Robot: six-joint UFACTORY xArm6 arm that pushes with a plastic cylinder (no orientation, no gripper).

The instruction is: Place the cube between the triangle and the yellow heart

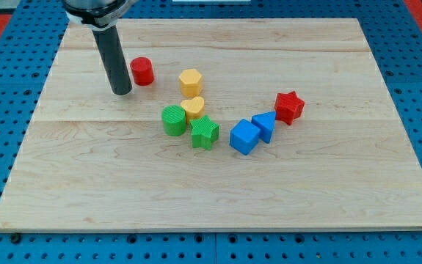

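Observation:
A blue cube [244, 137] lies right of the board's middle, touching a blue triangle [265, 125] on its upper right. A yellow heart [194, 108] lies left of them, wedged between a green cylinder [173, 120] and a green star [205, 132]. My tip [122, 91] is at the upper left, just left of a red cylinder [142, 71], far from the cube. The rod rises from it toward the view's top.
A yellow hexagon [190, 82] sits above the heart. A red star [289, 107] lies upper right of the triangle. The wooden board [86, 183] rests on a blue perforated surface.

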